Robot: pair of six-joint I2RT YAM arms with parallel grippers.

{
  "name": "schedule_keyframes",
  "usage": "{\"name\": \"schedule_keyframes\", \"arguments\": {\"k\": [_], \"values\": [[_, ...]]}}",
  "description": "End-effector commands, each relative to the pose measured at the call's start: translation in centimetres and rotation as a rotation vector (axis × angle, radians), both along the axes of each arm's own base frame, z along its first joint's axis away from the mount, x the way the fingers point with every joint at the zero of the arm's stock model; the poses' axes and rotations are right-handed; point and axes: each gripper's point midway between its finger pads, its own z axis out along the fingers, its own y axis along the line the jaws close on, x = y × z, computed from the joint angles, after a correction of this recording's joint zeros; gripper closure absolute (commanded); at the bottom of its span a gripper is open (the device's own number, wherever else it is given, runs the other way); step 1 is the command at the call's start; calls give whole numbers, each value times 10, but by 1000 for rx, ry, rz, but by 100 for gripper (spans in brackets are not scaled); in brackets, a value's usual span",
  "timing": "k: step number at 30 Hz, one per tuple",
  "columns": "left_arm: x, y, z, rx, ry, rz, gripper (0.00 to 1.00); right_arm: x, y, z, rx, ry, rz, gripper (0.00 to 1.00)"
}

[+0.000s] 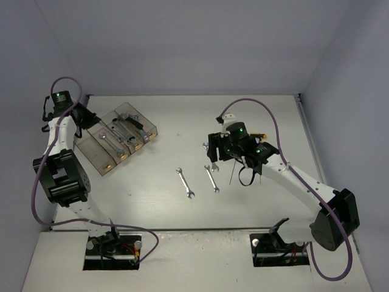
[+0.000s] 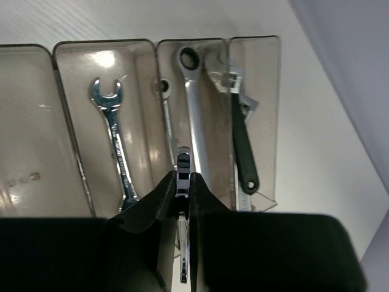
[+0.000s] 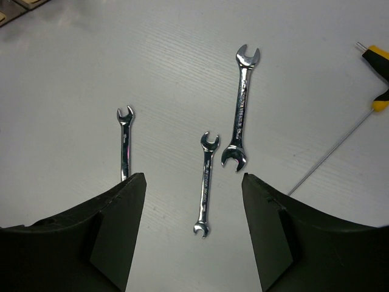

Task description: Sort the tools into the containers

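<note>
Containers [image 1: 118, 137]: four joined bins lying slanted at about 10 o'clock from the middle of the table [image 1: 182, 115] in the top view, close to the left arm's wrist.
Left gripper [image 2: 183, 182]: its fingers are pressed together on a small chrome wrench [image 2: 183, 159], which stands lengthwise over the third bin from the left.
Height of the held tool: it seems to hang above the bin floor, though the wrist view does not settle this.
The left wrist view shows best: what lies in the bins.
- Second bin: an open-end wrench [image 2: 113, 143].
- Third bin: a slim wrench [image 2: 168, 118] beside a ring-ended wrench [image 2: 194, 109].
- Fourth bin: a black-handled adjustable wrench [image 2: 240, 137].

From above: these tools show as wrenches through the plastic, but the clamped wrench cannot be made out.
Right gripper [image 3: 191, 179]: its fingers are spread wide with nothing between the pads, over the bare table right of centre.
Only the right wrist view shows clearly: three loose tools lying flat.
- A long wrench [image 3: 240, 109] at 1 o'clock.
- A short wrench [image 3: 206, 182] in the gap between the fingers, near the long one but apart from it.
- A third wrench [image 3: 124, 143] at 11 o'clock.

Cut off or hidden: the third wrench's lower end disappears behind the left finger.
Screwdriver [image 3: 377, 67]: its yellow and black handle is clipped by the frame edge at 2 o'clock, and its thin shaft runs down toward the right finger.
Top view of the loose tools: small slivers at about 6 o'clock from the right gripper, with forked ends that mark them as open-end wrenches.
</note>
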Motion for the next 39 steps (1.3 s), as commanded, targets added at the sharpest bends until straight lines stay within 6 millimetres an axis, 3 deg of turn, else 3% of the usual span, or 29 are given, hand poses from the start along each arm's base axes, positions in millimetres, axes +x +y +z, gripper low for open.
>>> {"name": "schedule_keyframes", "arguments": {"k": [1, 8, 14, 21, 26, 34, 36, 39], "values": [[8, 14, 2, 31, -2, -24, 100, 4, -3, 15, 3, -64, -9, 39], [15, 41, -30, 49, 59, 1, 100, 3, -7, 11, -5, -54, -22, 39], [20, 42, -47, 38, 99, -35, 100, 2, -7, 2, -12, -28, -32, 39], [17, 46, -55, 69, 121, -38, 65, 6, -4, -2, -22, -16, -35, 39], [19, 37, -33, 92, 79, -58, 50, 6, -3, -7, -30, -4, -33, 39], [7, 5, 27, 133, -6, -78, 43, 11, -1, -10, -45, 4, -38, 41], [-7, -24, 50, 185, -20, -101, 43, 13, -1, -16, -56, 21, -45, 43], [-35, -63, 62, 213, 2, -129, 43, 14, 0, -27, -73, 53, -65, 47]]}}
